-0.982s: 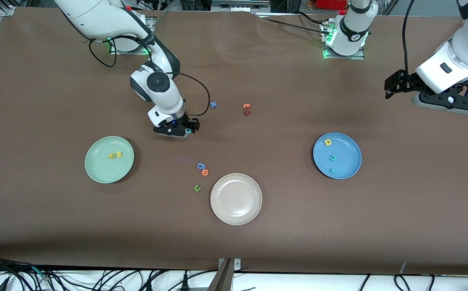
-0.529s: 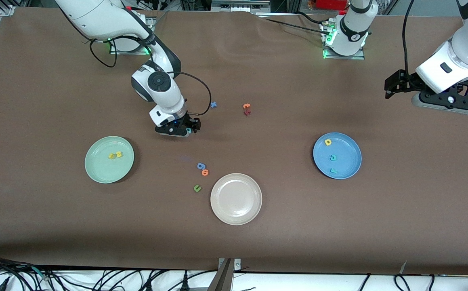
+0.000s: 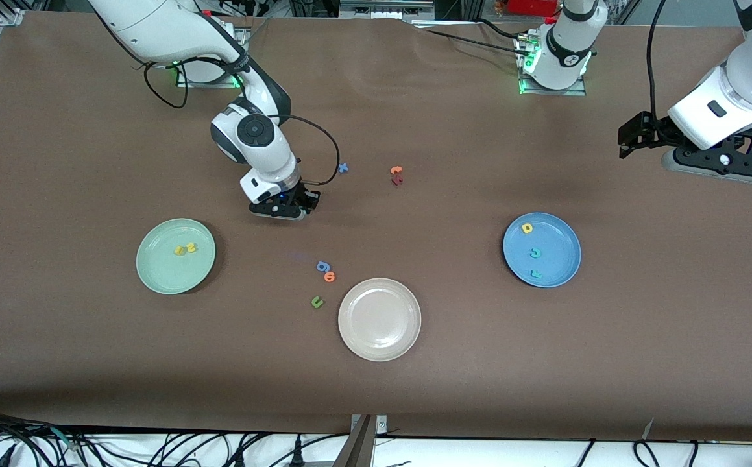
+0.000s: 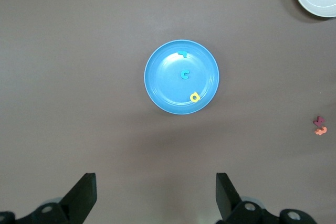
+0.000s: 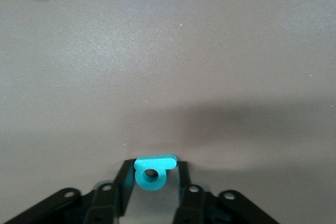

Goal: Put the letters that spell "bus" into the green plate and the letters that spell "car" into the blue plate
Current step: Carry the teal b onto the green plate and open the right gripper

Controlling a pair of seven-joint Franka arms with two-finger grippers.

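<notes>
Teal b [image 5: 153, 173]: small foam letter, pinched on both sides between two black fingers at table level.

Yellow u [image 3: 180, 250] and yellow s [image 3: 191, 246]: touching, flat in the pale green plate [image 3: 155, 275] (just past centre, toward 1 o'clock).

Blue plate [image 3: 567, 269] holds a row: yellow a [image 3: 527, 227] at 11 o'clock, teal c [image 3: 534, 253] at centre, teal r [image 3: 535, 274] at 6 o'clock.

The teal b [image 5: 153, 172] between my right gripper's [image 5: 152, 192] matt black plastic fingers looks like soft, matt foam. The table [image 3: 90, 363] is smooth, hard-looking brown, with a slight sheen. The blue plate [image 4: 157, 90] looks smooth, faintly glossy plastic.
</notes>
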